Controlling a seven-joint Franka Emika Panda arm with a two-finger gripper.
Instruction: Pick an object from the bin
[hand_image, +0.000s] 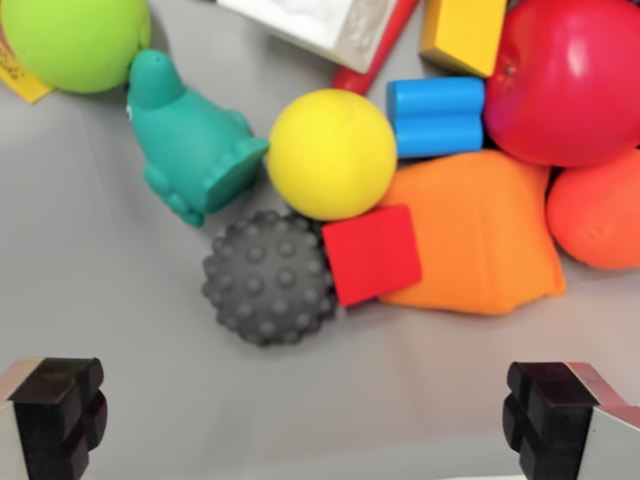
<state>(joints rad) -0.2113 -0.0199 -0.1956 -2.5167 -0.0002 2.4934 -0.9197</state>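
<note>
The end effector (320, 425) stands wide apart and empty, its black pads (58, 415) at the lower left and lower right corners, over the bare grey bin floor (100, 290) that fills the lower and left frame. The objects crowd the upper half. Nearest the open floor sits a dark grey knobbly ball (268, 278), touching a flat red block (373, 253) to its right. Above them lies a smooth yellow ball (332, 153), with a teal rubbery animal toy (190, 140) to its left. A soft orange beanbag (480, 240), blue cylinder (436, 116), glossy red apple (570, 75) and green ball (75, 40) line the top and right edges.
</note>
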